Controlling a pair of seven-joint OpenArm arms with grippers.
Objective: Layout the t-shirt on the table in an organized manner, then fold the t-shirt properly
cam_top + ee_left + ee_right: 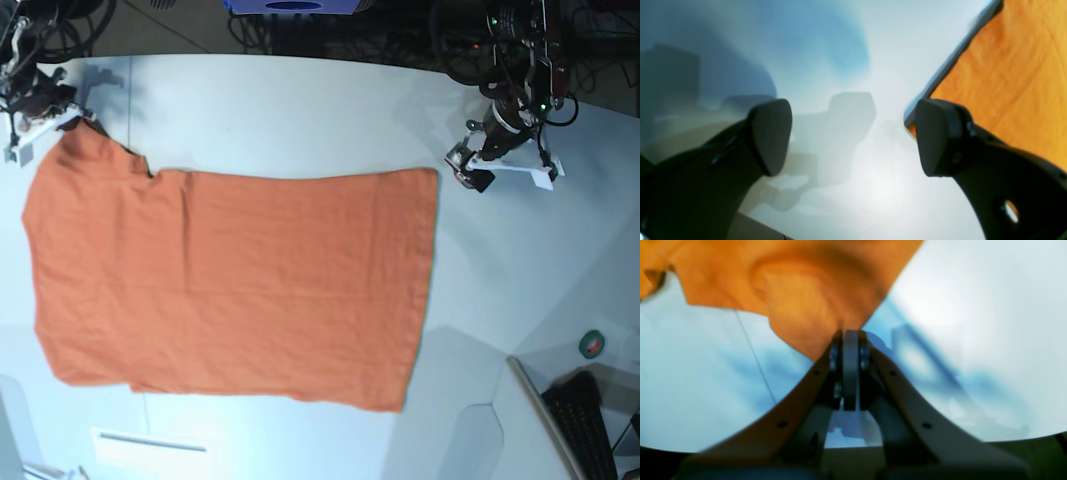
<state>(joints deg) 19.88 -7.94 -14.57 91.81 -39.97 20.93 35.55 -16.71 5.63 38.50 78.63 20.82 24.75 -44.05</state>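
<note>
Base view is showing the t-shirt (pixel 230 285) lying nearly flat across the table (pixel 300 110), its hem edge running just beside the left gripper (pixel 468 172) and one sleeve corner reaching up to the right gripper (pixel 62 125) at the far side; the left gripper is standing wide apart with nothing between its pads, only bare tabletop below and the hem's corner just beside one finger (pixel 940 140); the right gripper is pinched fully together on a peak of orange cloth, which is rising into its closed tips in the right wrist view; judging by this, the laying-out step is nearly finishing, so the right arm should be drawing that sleeve outward gently and low, setting it flat before letting go, while the left arm is waiting open beside the hem's corner, soon to close on it.
</note>
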